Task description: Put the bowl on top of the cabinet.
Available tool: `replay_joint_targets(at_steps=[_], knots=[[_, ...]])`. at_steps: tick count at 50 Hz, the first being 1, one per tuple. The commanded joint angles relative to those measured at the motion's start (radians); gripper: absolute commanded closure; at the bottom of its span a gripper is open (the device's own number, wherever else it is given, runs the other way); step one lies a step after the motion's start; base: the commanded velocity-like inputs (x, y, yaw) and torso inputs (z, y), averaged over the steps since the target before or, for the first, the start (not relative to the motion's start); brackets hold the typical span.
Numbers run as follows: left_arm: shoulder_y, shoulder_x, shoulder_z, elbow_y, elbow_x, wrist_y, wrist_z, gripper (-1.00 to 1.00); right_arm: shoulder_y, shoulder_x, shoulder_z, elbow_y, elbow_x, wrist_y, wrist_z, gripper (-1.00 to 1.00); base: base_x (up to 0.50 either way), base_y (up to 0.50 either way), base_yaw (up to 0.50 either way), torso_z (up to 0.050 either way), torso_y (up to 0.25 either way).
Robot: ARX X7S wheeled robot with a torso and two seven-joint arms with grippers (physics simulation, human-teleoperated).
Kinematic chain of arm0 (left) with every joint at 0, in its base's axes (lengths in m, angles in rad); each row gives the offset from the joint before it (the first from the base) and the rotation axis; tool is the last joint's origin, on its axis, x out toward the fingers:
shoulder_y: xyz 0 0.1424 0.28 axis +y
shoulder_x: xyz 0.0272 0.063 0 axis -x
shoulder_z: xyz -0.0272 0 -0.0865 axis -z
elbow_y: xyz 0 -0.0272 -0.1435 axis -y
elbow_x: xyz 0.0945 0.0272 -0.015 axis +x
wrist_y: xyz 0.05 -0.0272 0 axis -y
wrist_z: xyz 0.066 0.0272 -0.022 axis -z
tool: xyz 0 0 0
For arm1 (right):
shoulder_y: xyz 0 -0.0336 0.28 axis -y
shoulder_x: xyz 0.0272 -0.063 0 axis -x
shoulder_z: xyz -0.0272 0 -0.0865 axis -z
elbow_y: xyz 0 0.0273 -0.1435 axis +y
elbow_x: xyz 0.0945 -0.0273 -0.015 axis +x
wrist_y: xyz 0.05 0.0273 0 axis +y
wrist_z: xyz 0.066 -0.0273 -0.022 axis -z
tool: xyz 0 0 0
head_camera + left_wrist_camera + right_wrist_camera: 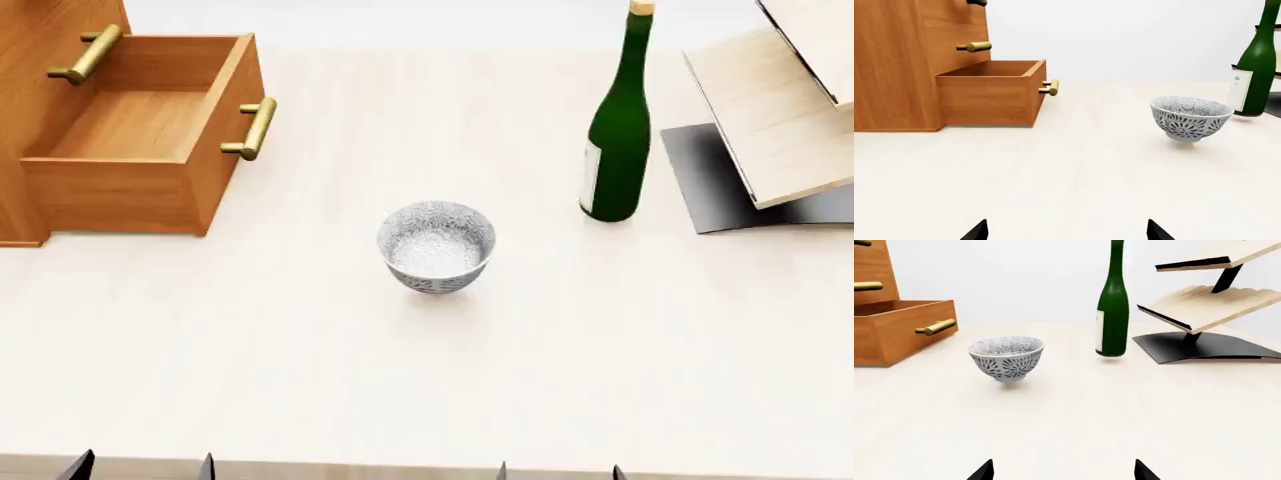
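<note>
The bowl [437, 246] stands upright on the pale table, white with a grey-blue floral pattern; it also shows in the left wrist view [1190, 118] and the right wrist view [1007, 358]. The orange-brown cabinet [80, 190] fills the far left, its lowest drawer [134, 125] pulled open; its top is out of view. My left gripper [142, 468] and right gripper [559, 472] sit at the table's near edge, both open and empty, well short of the bowl. Only their dark fingertips [978, 231] [983, 471] show.
A tall green bottle [618, 130] stands right of the bowl. Behind it at the far right is a pale plywood rack [774, 110] on a dark grey base. Brass bar handles [254, 128] stick out from the drawers.
</note>
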Motion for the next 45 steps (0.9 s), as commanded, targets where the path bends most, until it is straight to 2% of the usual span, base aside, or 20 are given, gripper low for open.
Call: replay_joint_targets(at_steps=[1,14,25,30,33,40,45], knots=[[0.001,-0.016,0.018,0.004,-0.02,-0.003,-0.016,-1.0,0.002,0.015,-0.019,-0.003,0.026,0.006,0.012,-1.0,0.0,0.0,0.0,0.0,0.0],[-0.005,-0.051,0.063,0.005,-0.047,-0.017,-0.057,-1.0,0.009,0.051,-0.057,0.001,0.098,0.019,0.025,-1.0,0.0,0.0,0.0,0.0,0.0],[-0.002,-0.067,0.077,0.011,-0.068,0.0,-0.079,-1.0,-0.003,0.065,-0.072,-0.006,0.111,-0.054,0.044,-1.0,0.0,0.0,0.0,0.0,0.0],[0.008,-0.086,0.06,0.159,-0.093,-0.034,-0.094,-1.0,-0.054,0.078,-0.057,-0.181,0.142,-0.056,0.067,-1.0,0.23,0.0,0.0,0.0,0.0],[0.011,-0.101,0.06,0.258,-0.061,-0.037,-0.118,-1.0,-0.078,0.094,-0.044,-0.308,0.185,-0.002,0.074,-1.0,0.5,0.0,0.0,0.0,0.0],[-0.002,-0.132,0.035,0.505,-0.149,-0.254,-0.119,-1.0,-0.092,0.149,-0.029,-0.574,0.221,0.216,0.128,-1.0,0.5,0.0,0.0,0.0,0.0],[0.0,-0.148,0.033,0.602,-0.179,-0.329,-0.124,-1.0,-0.074,0.174,0.003,-0.69,0.305,0.306,0.136,-1.0,0.5,0.0,0.0,0.0,0.0]])
